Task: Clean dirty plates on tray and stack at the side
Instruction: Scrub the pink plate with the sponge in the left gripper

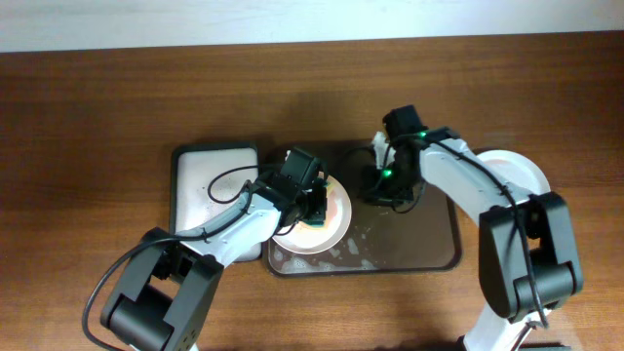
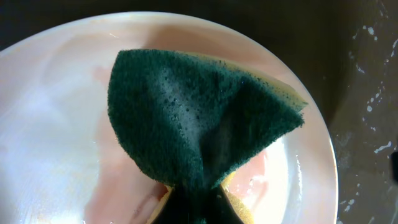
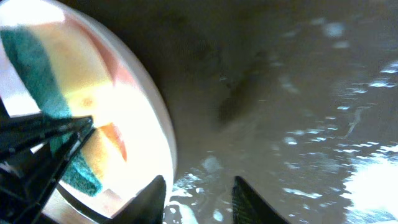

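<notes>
One dirty plate (image 1: 336,219) lies on the left part of the dark brown tray (image 1: 429,244), smeared pink-red with sauce. My left gripper (image 1: 310,200) is shut on a green and yellow sponge (image 2: 199,118) and presses it on this plate (image 2: 50,93). My right gripper (image 1: 382,185) is open and empty, low over the foamy tray (image 3: 280,93), its fingers (image 3: 199,202) just right of the plate's rim (image 3: 149,93). The sponge also shows in the right wrist view (image 3: 37,68). A white plate (image 1: 517,168) lies on the table to the right of the tray, partly hidden by my right arm.
A smaller black-rimmed tray with a white inside (image 1: 210,185) sits just left of the brown tray. A cable from my left arm hangs over it. White foam flecks lie on the brown tray near its front edge (image 1: 356,252). The table is brown wood.
</notes>
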Robot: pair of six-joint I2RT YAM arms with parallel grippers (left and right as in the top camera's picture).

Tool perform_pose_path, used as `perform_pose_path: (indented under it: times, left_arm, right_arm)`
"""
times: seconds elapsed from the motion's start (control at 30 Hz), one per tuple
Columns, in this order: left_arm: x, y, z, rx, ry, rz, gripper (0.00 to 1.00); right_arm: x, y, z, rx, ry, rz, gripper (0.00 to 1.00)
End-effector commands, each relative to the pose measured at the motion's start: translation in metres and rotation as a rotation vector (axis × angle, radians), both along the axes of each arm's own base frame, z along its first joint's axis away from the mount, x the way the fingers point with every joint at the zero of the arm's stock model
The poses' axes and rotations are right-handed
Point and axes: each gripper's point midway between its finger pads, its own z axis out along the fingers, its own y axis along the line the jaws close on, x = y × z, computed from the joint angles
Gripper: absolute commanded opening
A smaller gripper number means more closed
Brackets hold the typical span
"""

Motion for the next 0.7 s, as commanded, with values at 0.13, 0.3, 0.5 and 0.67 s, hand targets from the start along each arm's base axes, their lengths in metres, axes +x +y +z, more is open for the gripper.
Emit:
perform_pose_path:
  times: [0.13,0.3,0.5,0.67]
  left_arm:
    - [0.0,0.007,0.005,0.022,-0.019,-0.001,0.0]
    - [-0.002,0.009,0.003,0.029,-0.008,-0.001,0.0]
    - [-0.004,0.01,0.002,0.036,0.003,-0.002,0.0]
    - [-0.012,0.016,-0.002,0.061,0.036,-0.001,0.0]
  right_arm:
    - [-0.009,0.01,-0.018,-0.096,0.017,0.022,0.31]
    - [-0.011,0.01,-0.025,-0.104,0.045,-0.005,0.35]
    - [-0.01,0.006,-0.026,-0.126,0.093,-0.133,0.43]
    - [-0.014,0.005,-0.036,-0.141,0.124,-0.131,0.45]
